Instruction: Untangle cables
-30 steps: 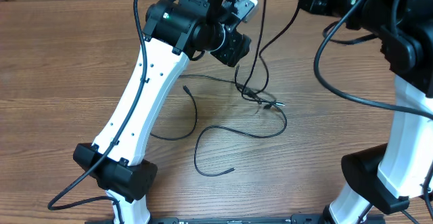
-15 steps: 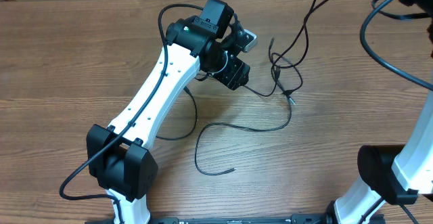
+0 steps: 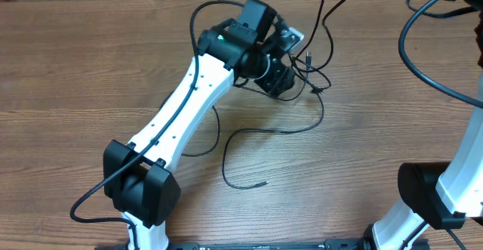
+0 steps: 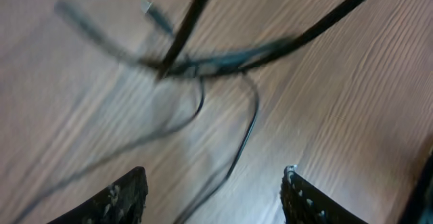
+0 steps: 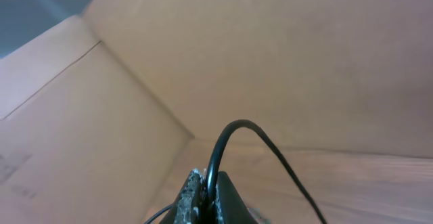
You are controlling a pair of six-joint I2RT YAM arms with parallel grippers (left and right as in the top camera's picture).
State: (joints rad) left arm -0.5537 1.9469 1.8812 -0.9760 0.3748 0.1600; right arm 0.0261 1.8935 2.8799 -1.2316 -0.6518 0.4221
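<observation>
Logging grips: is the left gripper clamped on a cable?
No: the left gripper has its fingers wide apart, with a thin cable running loose between them.

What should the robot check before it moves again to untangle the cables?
1. left gripper open and empty: ok.
2. knot in front of the left gripper: ok.
3. right gripper shut on a cable: ok.
4. That cable leads to the knot: cannot tell.
5. Which strand to grab: cannot tell, the wrist view is blurry.

No writing, label or number is legible on anything here.
</observation>
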